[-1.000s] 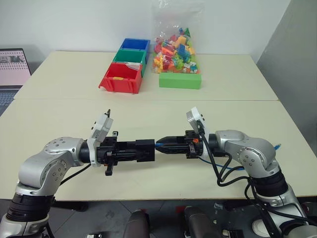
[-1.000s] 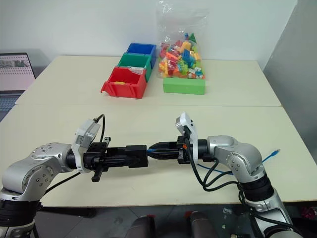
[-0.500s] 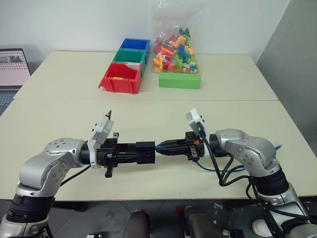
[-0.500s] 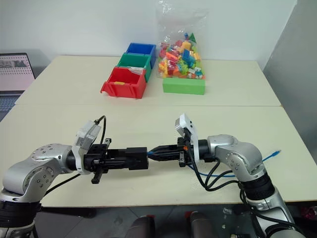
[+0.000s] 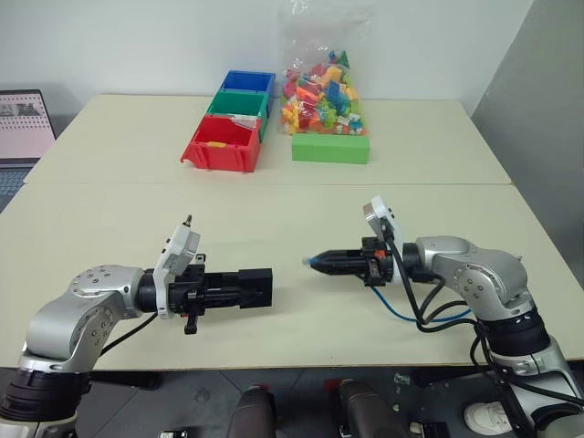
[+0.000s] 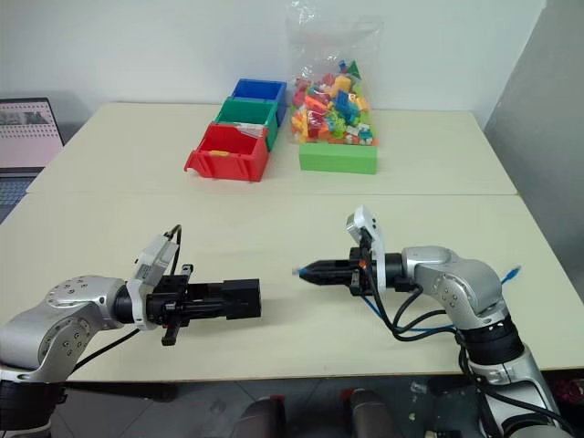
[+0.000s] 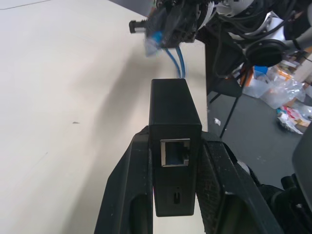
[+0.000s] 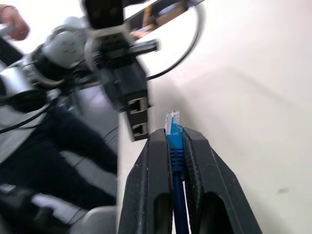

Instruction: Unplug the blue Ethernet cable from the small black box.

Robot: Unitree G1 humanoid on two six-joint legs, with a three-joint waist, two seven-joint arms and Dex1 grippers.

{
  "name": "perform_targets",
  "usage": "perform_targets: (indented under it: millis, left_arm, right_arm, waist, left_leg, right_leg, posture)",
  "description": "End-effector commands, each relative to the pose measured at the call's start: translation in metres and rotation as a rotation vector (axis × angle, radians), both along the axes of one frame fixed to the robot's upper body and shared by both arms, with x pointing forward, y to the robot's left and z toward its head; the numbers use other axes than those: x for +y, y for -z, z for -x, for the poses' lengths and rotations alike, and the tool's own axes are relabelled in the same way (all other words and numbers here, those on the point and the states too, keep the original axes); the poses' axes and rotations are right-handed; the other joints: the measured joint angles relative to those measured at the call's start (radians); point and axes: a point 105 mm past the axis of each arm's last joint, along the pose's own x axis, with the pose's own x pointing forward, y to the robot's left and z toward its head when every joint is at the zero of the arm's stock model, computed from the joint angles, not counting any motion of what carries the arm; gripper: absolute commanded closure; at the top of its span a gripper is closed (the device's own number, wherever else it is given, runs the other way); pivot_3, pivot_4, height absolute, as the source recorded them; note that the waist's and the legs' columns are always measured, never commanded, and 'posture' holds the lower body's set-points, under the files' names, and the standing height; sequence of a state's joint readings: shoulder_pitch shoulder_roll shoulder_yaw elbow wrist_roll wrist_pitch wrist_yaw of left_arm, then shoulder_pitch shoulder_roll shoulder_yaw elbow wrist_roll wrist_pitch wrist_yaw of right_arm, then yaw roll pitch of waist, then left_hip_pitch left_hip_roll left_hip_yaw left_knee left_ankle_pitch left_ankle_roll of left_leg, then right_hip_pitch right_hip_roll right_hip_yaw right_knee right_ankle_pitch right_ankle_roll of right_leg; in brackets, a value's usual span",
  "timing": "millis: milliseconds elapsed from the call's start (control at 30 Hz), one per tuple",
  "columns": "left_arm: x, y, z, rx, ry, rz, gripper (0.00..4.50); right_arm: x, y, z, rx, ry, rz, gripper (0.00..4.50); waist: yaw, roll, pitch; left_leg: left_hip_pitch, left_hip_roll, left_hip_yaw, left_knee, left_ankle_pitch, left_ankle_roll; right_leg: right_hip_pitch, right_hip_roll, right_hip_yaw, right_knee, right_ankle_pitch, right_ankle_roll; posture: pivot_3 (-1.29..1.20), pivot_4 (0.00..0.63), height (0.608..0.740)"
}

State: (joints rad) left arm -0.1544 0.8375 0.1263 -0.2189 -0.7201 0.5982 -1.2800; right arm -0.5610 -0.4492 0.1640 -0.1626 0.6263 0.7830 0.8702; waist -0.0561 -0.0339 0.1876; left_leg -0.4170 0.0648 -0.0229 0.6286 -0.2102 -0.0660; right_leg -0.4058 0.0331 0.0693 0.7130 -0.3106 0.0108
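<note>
My left gripper [image 5: 233,289] is shut on the small black box [image 5: 254,286], held level just above the table's front part. In the left wrist view the box [image 7: 173,112] sits between both fingers [image 7: 134,190] and its port faces the camera, empty. My right gripper [image 5: 321,263] is shut on the blue Ethernet cable [image 8: 174,146] just behind its clear plug [image 8: 172,119]. The plug points at the box across an open gap. The rest of the cable [image 5: 401,313] loops down under my right wrist, and its far end [image 6: 511,272] lies at the table's right edge.
Red, green and blue bins [image 5: 222,144] stand in a row at the back of the table. Next to them a green box [image 5: 330,148] carries a bag of colourful bricks [image 5: 321,87]. A laptop [image 5: 23,128] sits at the far left.
The plug has come out of the box. My right gripper moved right with the cable, my left gripper shifted left with the box, and a gap opened between them.
</note>
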Motion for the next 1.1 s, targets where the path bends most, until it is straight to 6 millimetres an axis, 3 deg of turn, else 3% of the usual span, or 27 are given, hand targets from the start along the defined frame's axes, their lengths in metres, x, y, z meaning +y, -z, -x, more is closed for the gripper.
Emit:
perform_targets:
  millis: [33,233,400,467,667,800,933,1033,1100]
  left_arm:
    - [0.004,-0.004,-0.008,-0.06,-0.081,-0.006,3.71]
    - [0.001,-0.001,-0.022,-0.108,-0.157,-0.009,3.71]
    - [-0.001,0.002,-0.024,-0.131,-0.169,-0.021,3.71]
    - [-0.002,0.003,-0.024,-0.136,-0.173,-0.022,3.71]
    - [0.001,0.002,-0.035,-0.177,-0.257,0.005,3.71]
    - [0.006,-0.004,-0.056,-0.236,-0.38,0.031,3.71]
    - [0.026,-0.015,-0.101,-0.372,-0.67,0.025,3.71]
    - [0.046,-0.02,-0.128,-0.478,-0.876,0.002,3.71]
    - [0.06,-0.018,-0.143,-0.522,-1.001,-0.026,3.71]
  right_arm:
    - [-0.023,-0.018,-0.07,-0.298,0.425,0.059,4.46]
    - [-0.048,-0.003,-0.134,-0.349,0.788,0.212,4.46]
    - [-0.056,0.006,-0.157,-0.244,0.922,0.229,4.46]
    - [-0.056,0.009,-0.161,-0.207,0.941,0.219,3.73]
    - [-0.053,-0.002,-0.16,-0.258,0.93,0.165,2.42]
    - [-0.049,-0.02,-0.147,-0.352,0.839,0.113,1.55]
    - [-0.012,-0.032,-0.095,-0.448,0.458,0.085,0.59]
    - [0.006,-0.033,-0.052,-0.432,0.232,0.083,0.59]
    - [0.012,-0.035,-0.036,-0.42,0.17,0.086,0.59]
  waist:
    - [-0.001,0.001,0.0]
    - [-0.001,0.0,0.0]
    - [-0.001,0.0,0.0]
    - [-0.001,0.001,0.0]
    - [-0.001,0.001,0.0]
    - [0.001,0.001,0.0]
    - [0.011,0.001,0.001]
    - [0.014,0.001,0.001]
    - [0.013,0.001,0.001]
  left_leg:
    - [0.0,0.0,0.001,0.0,0.0,0.0]
    - [0.0,0.0,0.003,0.0,0.0,0.0]
    - [-0.001,0.0,0.003,-0.001,0.0,0.0]
    - [-0.001,0.0,0.003,-0.001,0.0,0.0]
    - [-0.001,0.0,0.003,-0.001,0.0,0.0]
    - [-0.001,0.0,0.002,-0.001,0.0,0.0]
    - [-0.002,-0.001,0.002,0.0,0.0,0.0]
    - [-0.002,-0.001,0.001,0.0,0.0,0.0]
    - [-0.002,0.0,0.001,0.0,0.0,0.0]
  right_leg:
    - [-0.001,0.0,0.0,0.0,0.0,0.0]
    - [-0.001,0.0,0.001,0.0,0.002,-0.003]
    - [-0.002,-0.001,0.002,0.0,0.003,-0.005]
    - [-0.002,-0.001,0.002,0.0,0.003,-0.005]
    - [-0.002,-0.001,0.002,0.0,0.003,-0.005]
    - [-0.001,-0.001,0.002,0.0,0.003,-0.005]
    - [-0.001,-0.001,0.001,0.0,0.003,-0.005]
    - [-0.001,-0.001,0.0,0.0,0.003,-0.005]
    - [-0.001,0.0,0.0,0.0,0.003,-0.005]
  posture:
    - [0.0,0.15,0.74]
    - [0.0,0.15,0.74]
    - [0.0,0.15,0.74]
    - [0.0,0.15,0.74]
    - [0.0,0.15,0.74]
    - [0.0,0.15,0.74]
    - [0.0,0.15,0.74]
    - [0.0,0.15,0.74]
    - [0.0,0.15,0.74]
